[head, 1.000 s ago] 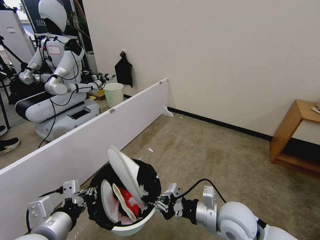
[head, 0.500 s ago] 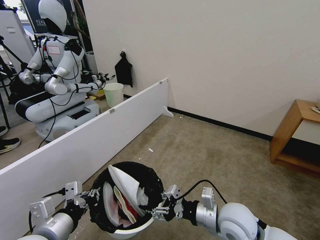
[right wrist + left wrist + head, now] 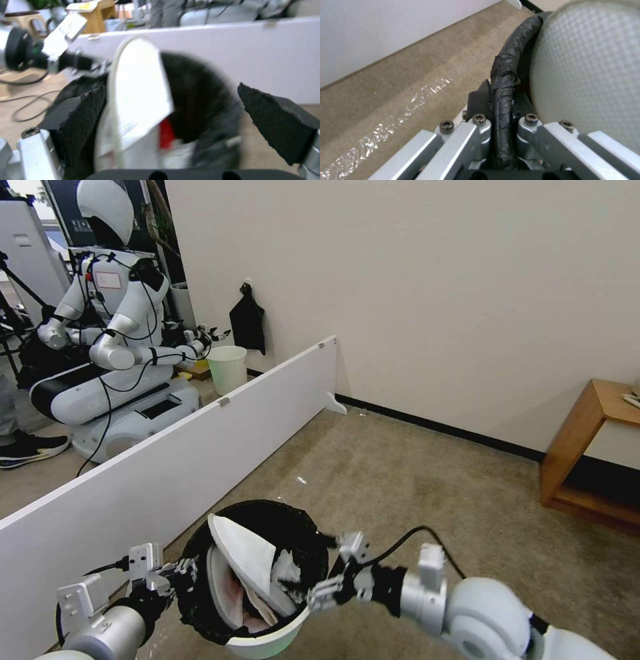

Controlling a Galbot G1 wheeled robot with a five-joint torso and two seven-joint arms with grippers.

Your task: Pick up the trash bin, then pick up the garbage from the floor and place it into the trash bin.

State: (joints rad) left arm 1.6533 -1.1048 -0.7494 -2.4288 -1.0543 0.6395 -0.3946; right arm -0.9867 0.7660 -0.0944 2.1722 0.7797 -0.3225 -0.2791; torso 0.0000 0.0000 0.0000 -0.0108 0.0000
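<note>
The trash bin (image 3: 270, 639), white with a black bag over its rim, hangs tilted low in front of me. My left gripper (image 3: 181, 575) is shut on the bag-covered rim (image 3: 502, 95) on the bin's left side, the jaws (image 3: 501, 120) clamped either side of it. A white slipper (image 3: 243, 555) lies slanted inside the bin on other white garbage. Something red (image 3: 165, 132) shows under it. My right gripper (image 3: 333, 572) stands open just off the bin's right rim, its black pads (image 3: 83, 112) wide apart and holding nothing.
A long white partition board (image 3: 200, 447) runs along my left. Behind it stand another robot (image 3: 113, 333) and a pale unlined bin (image 3: 227, 368). A wooden bench (image 3: 587, 447) is at the right wall. A small scrap (image 3: 301, 480) lies on the open carpet ahead.
The white slipper, which stood high out of the bin, has dropped and now lies inside it. My right gripper has opened and drawn slightly back to the right.
</note>
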